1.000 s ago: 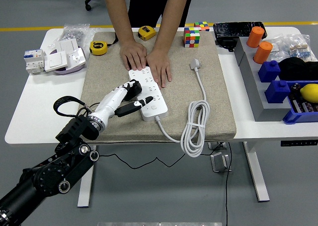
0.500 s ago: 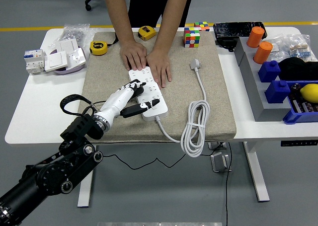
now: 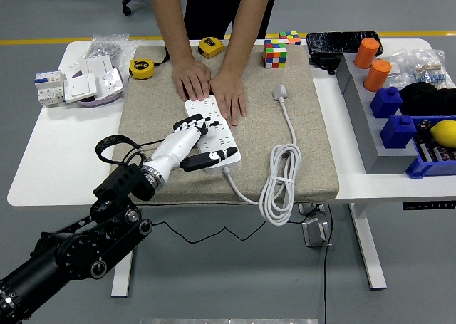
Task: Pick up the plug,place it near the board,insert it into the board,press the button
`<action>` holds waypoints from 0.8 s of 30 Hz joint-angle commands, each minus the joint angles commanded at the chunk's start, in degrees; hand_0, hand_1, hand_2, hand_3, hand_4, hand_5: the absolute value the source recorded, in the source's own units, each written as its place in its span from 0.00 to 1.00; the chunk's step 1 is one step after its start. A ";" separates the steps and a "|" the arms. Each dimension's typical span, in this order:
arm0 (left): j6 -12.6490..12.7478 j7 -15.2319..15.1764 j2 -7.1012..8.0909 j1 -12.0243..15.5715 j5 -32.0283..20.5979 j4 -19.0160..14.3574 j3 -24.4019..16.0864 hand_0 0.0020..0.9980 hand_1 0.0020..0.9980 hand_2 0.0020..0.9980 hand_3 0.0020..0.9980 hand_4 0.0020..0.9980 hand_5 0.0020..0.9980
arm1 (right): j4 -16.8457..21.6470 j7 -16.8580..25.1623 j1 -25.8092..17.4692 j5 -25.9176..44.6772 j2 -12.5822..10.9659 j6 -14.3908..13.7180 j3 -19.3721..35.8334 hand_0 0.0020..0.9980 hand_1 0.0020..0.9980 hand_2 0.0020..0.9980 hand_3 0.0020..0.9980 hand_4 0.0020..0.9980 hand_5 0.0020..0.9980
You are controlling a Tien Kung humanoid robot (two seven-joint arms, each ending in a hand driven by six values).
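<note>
My left hand (image 3: pixel 191 144), white with black fingertips, moves with its fingers (image 3: pixel 214 155) spread and relaxed over the near end of the long white power strip board (image 3: pixel 211 129), grasping nothing, on the beige felt mat (image 3: pixel 313 149). Well to the right of my fingers, the white plug (image 3: pixel 280 91) lies unplugged on the mat, its white cable (image 3: pixel 279 174) looping nearer the table edge. Just beyond my fingers, a person's two hands (image 3: pixel 212 89) press flat on the board's far end.
</note>
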 joint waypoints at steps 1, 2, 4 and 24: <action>-0.01 0.01 -0.01 -0.02 0.02 -0.01 0.03 1.00 1.00 0.98 0.95 1.00 1.00 | 0.00 -0.01 -0.01 0.00 0.00 0.00 0.00 0.97 0.91 0.86 0.86 1.00 0.92; -0.02 0.00 -0.01 -0.06 0.03 -0.04 0.08 1.00 1.00 0.98 0.95 1.00 1.00 | 0.00 -0.01 -0.02 0.02 -0.01 0.00 -0.01 0.97 0.91 0.86 0.86 1.00 0.92; 0.09 -0.17 0.11 -0.24 0.14 -0.42 0.33 1.00 1.00 0.98 0.95 1.00 1.00 | 0.00 -0.04 -0.05 -0.02 0.00 -0.02 0.05 0.97 0.91 0.86 0.86 1.00 0.92; -1.36 8.82 4.51 0.35 20.59 -6.76 -2.04 1.00 1.00 0.98 0.90 1.00 1.00 | 0.00 -0.05 -0.30 -0.27 -0.06 -0.07 0.43 0.97 0.91 0.86 0.86 1.00 0.92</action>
